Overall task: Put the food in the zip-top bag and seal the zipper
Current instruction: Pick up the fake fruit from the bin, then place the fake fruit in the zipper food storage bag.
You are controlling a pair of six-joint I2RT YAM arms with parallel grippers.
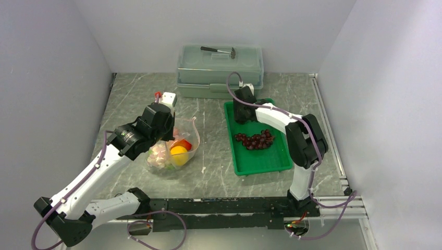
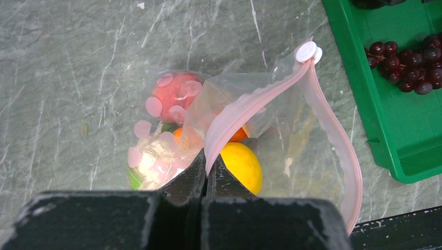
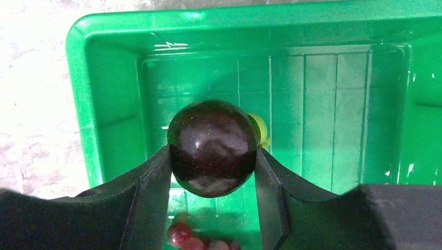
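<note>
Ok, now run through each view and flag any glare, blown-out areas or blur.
Top external: even, soft light, all sharp. Left wrist: the left tool is out of focus at the bottom edge; the bag shows mild sheen. Right wrist: the table is blown out white, with bright highlights on the dark fruit and the green tray.

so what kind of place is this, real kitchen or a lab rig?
Likely a lab test cell, not a kitchen: plain white walls box in a marble-look tabletop, aluminium rail frames its right edge, and a toolbox with a hammer on top sits at the back.
</note>
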